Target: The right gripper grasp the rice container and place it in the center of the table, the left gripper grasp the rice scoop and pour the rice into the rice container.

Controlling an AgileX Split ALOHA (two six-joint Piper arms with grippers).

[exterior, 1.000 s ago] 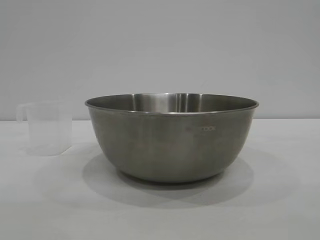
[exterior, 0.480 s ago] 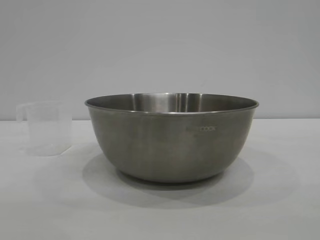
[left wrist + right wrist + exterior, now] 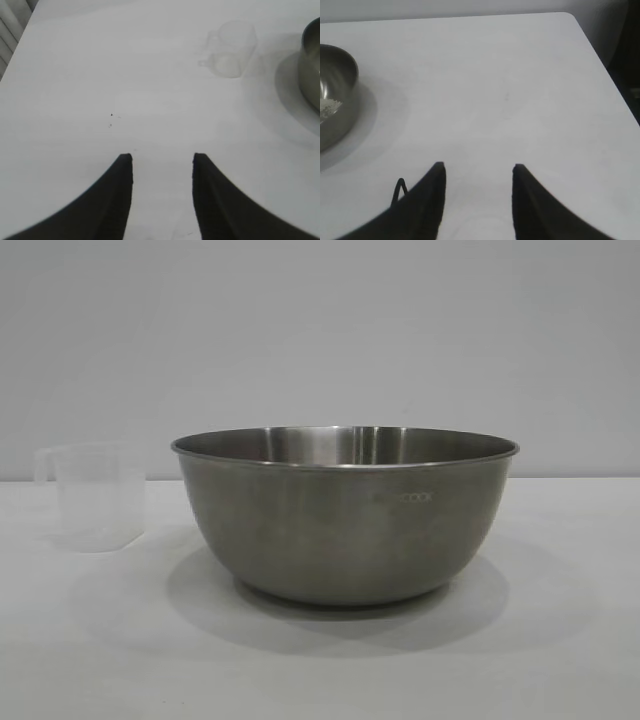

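Steel bowl [image 3: 345,515] sits upright on the white worktop [image 3: 560,660], roughly mid-frame in the exterior view, faint "COOK" lettering on its side. Nothing touching it.

Small clear measuring cup [image 3: 92,496] stands upright on the worktop to the bowl's left in the exterior view, a bit further back, clear gap between the two. Handle points away from the bowl. Cup looks empty from the left wrist view, where it [image 3: 231,48] shows near the edge of the bowl [image 3: 311,65].

Rice [image 3: 329,105]: small white patch inside the bowl [image 3: 335,95], visible only from the right wrist view, low against the inner wall. Can't tell how much is in there since most of the bowl is cut off by the frame edge.

Left gripper [image 3: 162,159]: fingers parted, nothing between them, hanging over bare worktop [image 3: 100,75], well apart from the cup and the bowl.

Right gripper [image 3: 478,167]: fingers parted, nothing held, over bare worktop [image 3: 520,75], bowl off to one side and well apart. A loop of black cable [image 3: 400,187] shows beside one finger.

Neither gripper shows in the exterior view.
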